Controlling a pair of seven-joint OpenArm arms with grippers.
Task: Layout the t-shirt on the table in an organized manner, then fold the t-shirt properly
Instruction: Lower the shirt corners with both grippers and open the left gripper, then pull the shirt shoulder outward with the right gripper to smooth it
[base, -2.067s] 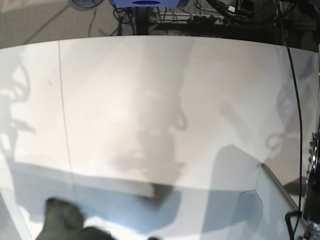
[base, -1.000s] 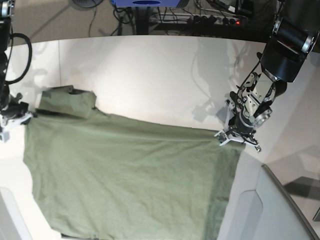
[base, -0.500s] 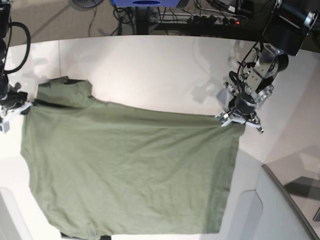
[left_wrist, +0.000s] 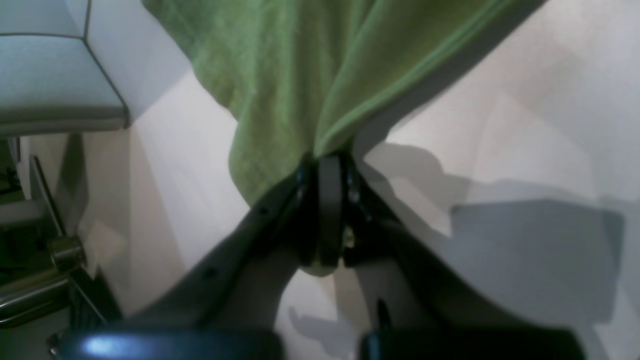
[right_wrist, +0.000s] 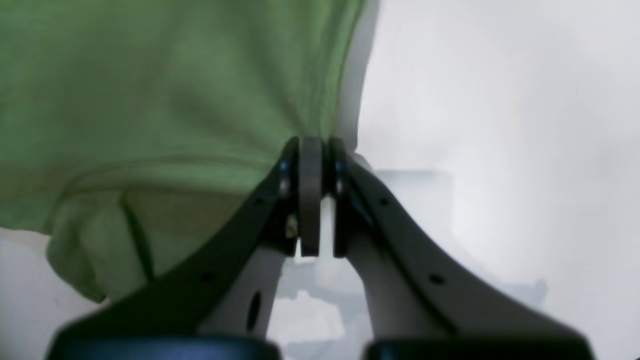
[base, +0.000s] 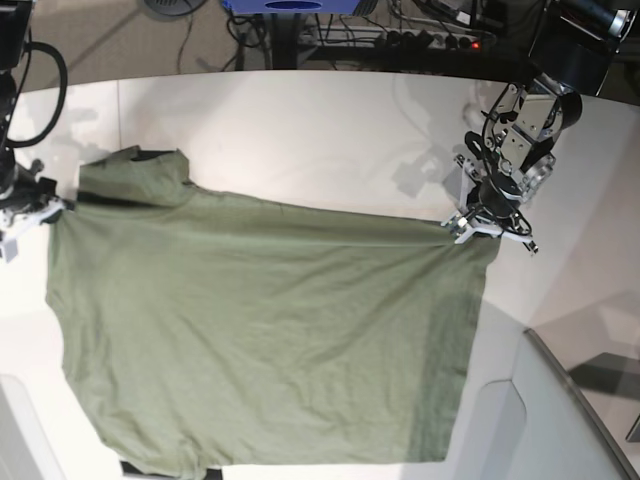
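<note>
Base overhead, wrists close, sharing t-shirt (base: 260, 330)

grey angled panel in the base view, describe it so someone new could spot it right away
Start from the big white table and follow the green t-shirt to its hem on the view's right. Just past that hem, in the bottom right corner, sits the panel. It is pale grey-white, tilted, with a rounded corner and a dark raised edge, unlike the flat white tabletop beside it.

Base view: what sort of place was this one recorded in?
Probably a robotics lab or workshop: a large white table with a t-shirt spread on it, loose cables and a power strip on the floor behind, and a grey-white angled panel nearby.
</note>
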